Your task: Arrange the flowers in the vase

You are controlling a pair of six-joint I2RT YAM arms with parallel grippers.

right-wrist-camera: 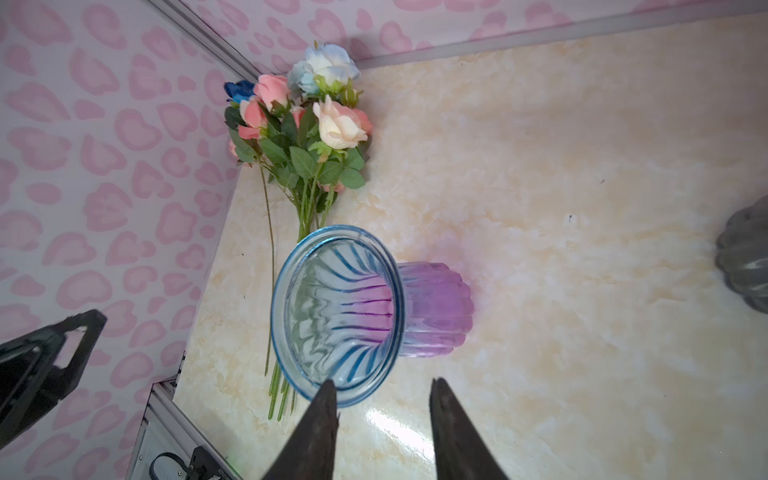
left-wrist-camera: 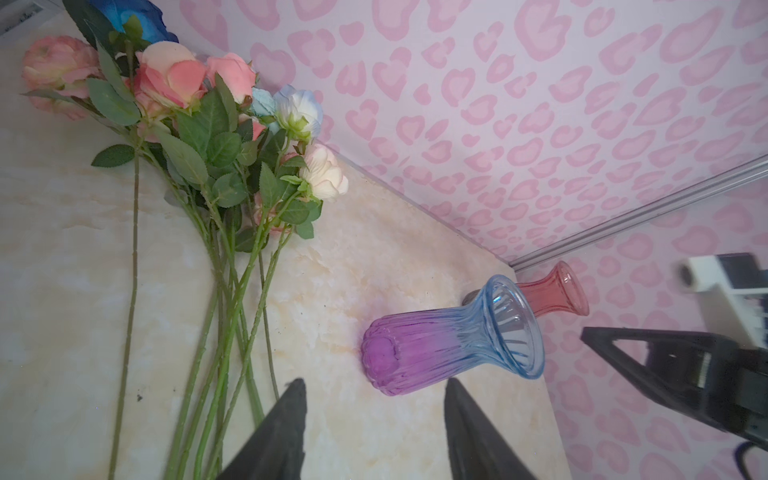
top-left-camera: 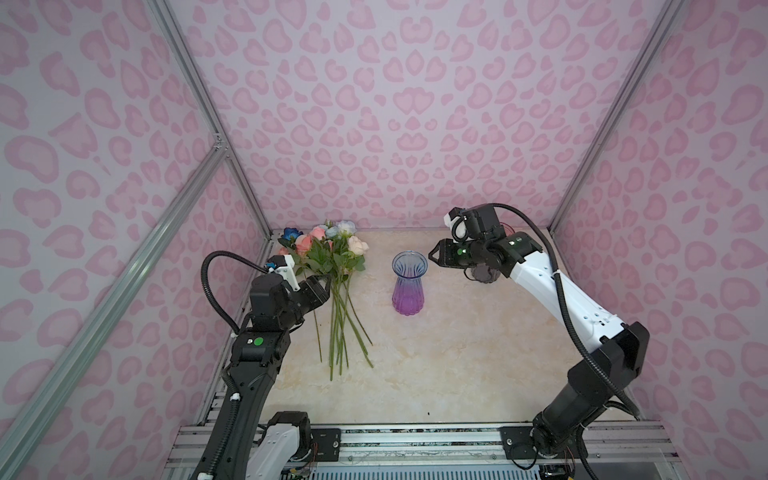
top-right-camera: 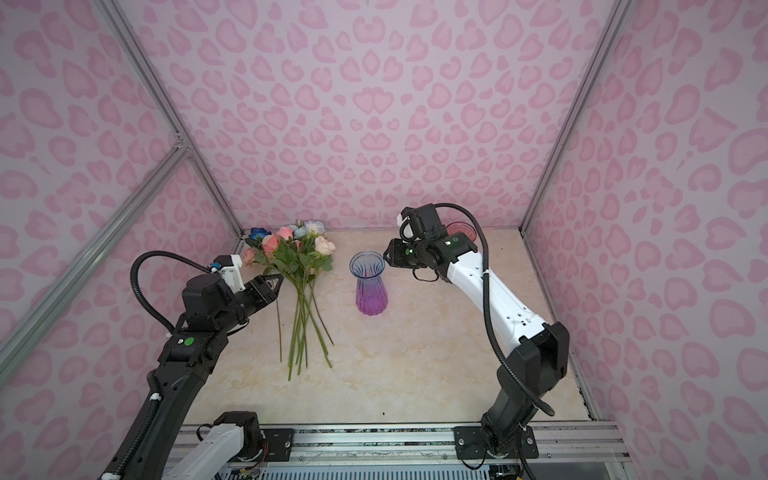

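Left claw [left-wrist-camera: 376, 384] is spread with nothing between the jaws. It's poised just beside the stems of the flowers [top-left-camera: 332, 266], which lie bundled on the table [top-left-camera: 457, 365], heads toward the back wall. I'd say I'm lined up for a first pick. Right claw [right-wrist-camera: 383, 382], also spread and empty, sits by the rim of the vase [top-left-camera: 409, 286], likely there to steady it. The vase stands upright with nothing in it. Behind, a red vase [left-wrist-camera: 557, 291] looks empty; the grey vase [right-wrist-camera: 744, 266] I can't read.

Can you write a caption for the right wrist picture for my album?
Right gripper, open, close to the rim of the empty vase; flowers lie on the table beyond.
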